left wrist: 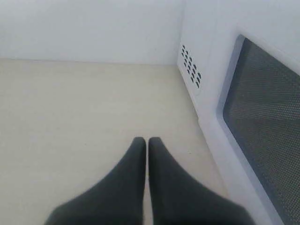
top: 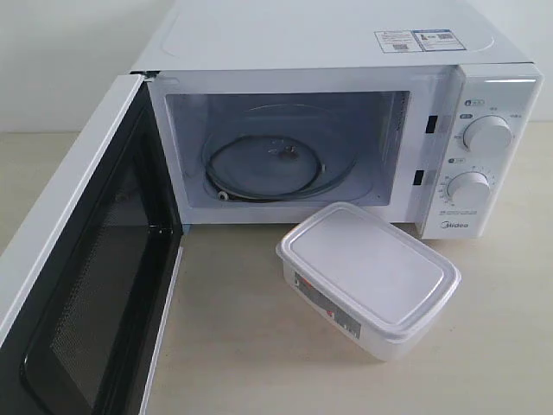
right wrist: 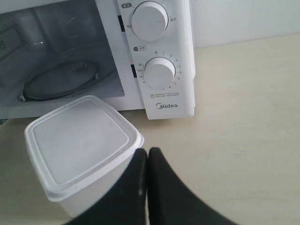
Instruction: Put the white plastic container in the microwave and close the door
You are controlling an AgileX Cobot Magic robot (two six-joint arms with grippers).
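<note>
The white plastic container (top: 370, 278) stands lidded on the table just in front of the microwave (top: 346, 52), a printed label on its near side. The microwave's door (top: 82, 285) hangs wide open to the left, showing the glass turntable (top: 276, 164). No gripper shows in the exterior view. In the right wrist view my right gripper (right wrist: 147, 152) is shut with nothing in it, its tips just beside the container (right wrist: 79, 140), near one corner. In the left wrist view my left gripper (left wrist: 146, 140) is shut and empty over bare table, beside the door's outer face (left wrist: 262, 117).
Two round knobs (top: 486, 136) sit on the microwave's right panel, with stickers (top: 415, 40) on its top. Light wooden tabletop (top: 242, 346) spreads in front of the oven and to its right (right wrist: 243, 140). A white wall (left wrist: 93, 28) stands behind.
</note>
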